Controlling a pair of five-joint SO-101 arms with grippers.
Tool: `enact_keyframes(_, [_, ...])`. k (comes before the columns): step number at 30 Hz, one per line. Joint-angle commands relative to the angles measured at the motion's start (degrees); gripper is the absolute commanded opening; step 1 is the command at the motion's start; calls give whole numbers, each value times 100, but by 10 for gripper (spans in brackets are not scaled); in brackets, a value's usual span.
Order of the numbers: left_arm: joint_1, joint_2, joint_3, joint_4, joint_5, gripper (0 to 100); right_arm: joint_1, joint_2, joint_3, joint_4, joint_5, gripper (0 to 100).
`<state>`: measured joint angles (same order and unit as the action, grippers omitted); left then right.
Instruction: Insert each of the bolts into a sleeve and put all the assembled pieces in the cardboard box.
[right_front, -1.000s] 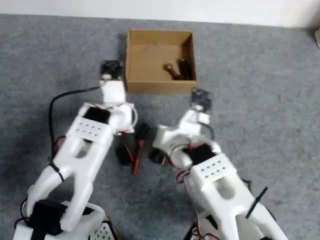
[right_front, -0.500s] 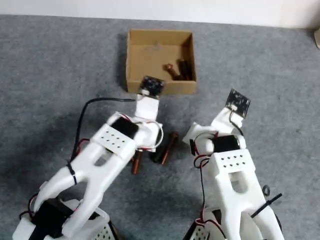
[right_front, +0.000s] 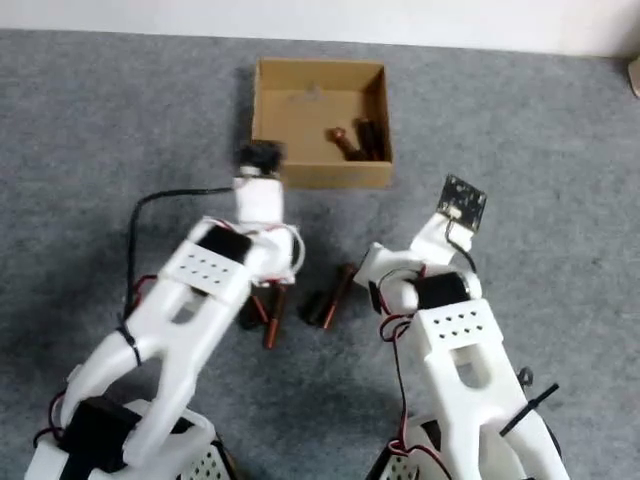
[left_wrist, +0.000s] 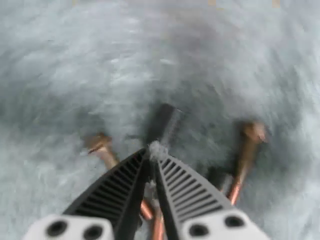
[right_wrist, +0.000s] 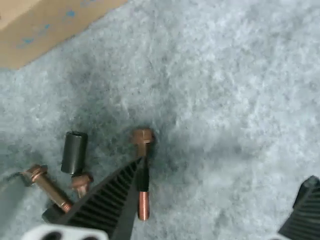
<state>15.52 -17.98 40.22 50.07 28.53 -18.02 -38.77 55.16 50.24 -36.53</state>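
L gripper (left_wrist: 152, 149) back left, jaws tight together; R gripper (right_wrist: 227, 172) agape beside bolt (right_wrist: 143, 138).

Surface: the desk (right_front: 560, 200) wore a grey, short-piled covering, felt or carpet, mottled lighter and darker.
Texture: up close, the pile looked fuzzy and matted, with no pattern or seams.
Far side: a plain white band (right_front: 450, 18) ran along beyond the grey; wall or bare board could not be told.
Right edge: a small pale object (right_front: 634, 72) cut in, unidentifiable.
Light: soft and even from above, leaving faint, blurred shadows on the grey.
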Motion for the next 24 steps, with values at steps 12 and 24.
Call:
enact_keyframes(12, [-488, -22, 620, 290, 695, 8, 13, -163, 453, -1042, 589, 413])
enact_keyframes(24, [-321, 4, 1165, -492, 1099, 229, 13, -163, 470, -1042, 607, 413])
